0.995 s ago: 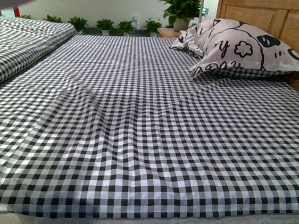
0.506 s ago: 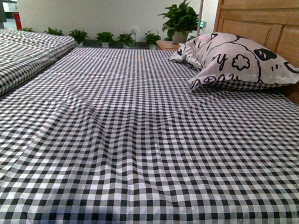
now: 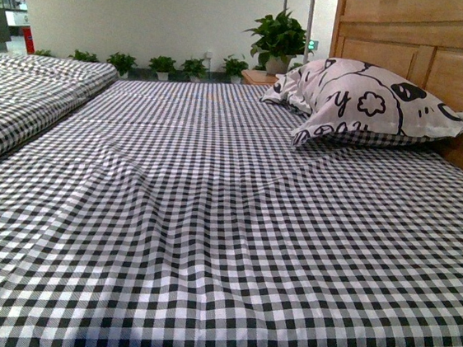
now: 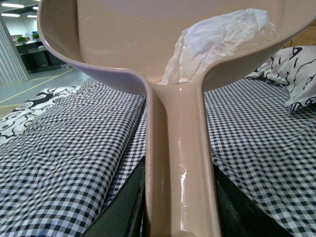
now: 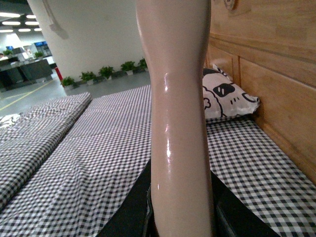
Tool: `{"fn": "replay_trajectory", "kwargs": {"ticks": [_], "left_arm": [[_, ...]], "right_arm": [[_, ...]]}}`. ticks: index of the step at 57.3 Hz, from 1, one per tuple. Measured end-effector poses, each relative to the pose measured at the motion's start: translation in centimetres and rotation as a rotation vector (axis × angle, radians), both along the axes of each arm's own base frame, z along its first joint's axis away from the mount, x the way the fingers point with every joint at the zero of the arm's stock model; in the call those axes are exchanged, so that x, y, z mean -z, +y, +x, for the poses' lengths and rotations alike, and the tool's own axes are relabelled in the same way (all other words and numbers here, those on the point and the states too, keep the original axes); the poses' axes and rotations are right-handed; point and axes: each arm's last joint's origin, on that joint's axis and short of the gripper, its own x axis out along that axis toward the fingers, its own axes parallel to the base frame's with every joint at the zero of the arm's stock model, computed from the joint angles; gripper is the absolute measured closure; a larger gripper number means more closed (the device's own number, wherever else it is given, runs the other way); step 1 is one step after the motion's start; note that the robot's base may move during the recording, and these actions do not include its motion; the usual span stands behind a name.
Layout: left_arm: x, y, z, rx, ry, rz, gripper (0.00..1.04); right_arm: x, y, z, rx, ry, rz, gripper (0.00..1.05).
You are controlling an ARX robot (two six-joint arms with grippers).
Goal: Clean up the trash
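Note:
In the left wrist view a beige dustpan (image 4: pixel 123 44) is held up above the checked bed, with my left gripper (image 4: pixel 180 212) shut on its long handle. The trash (image 4: pixel 217 42), a crumpled white paper wad, lies inside the pan against its right wall. In the right wrist view my right gripper (image 5: pixel 180 217) is shut on the brush (image 5: pixel 177 98), of which only the smooth beige handle shows; its bristles are out of view. The front view holds neither gripper, dustpan, brush nor trash.
A black-and-white checked bedsheet (image 3: pixel 210 221) covers the bed. A white pillow with black patterns (image 3: pixel 372 101) leans by the wooden headboard (image 3: pixel 444 47) on the right. A folded checked quilt (image 3: pixel 24 102) lies to the left. Potted plants (image 3: pixel 279 38) line the far wall.
The front camera's view has shifted: the bed and pillow sit lower in frame, and the dark blur at the upper left is gone.

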Motion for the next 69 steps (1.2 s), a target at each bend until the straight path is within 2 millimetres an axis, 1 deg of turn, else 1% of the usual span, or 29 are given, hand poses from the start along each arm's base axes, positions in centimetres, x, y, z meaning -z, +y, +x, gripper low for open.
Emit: {"fn": "replay_trajectory", "kwargs": {"ticks": [69], "left_arm": [[0.01,0.01,-0.01,0.000,-0.001,-0.006,0.77]], "right_arm": [[-0.01,0.00,-0.03,0.000,-0.001,0.000,0.85]]}}
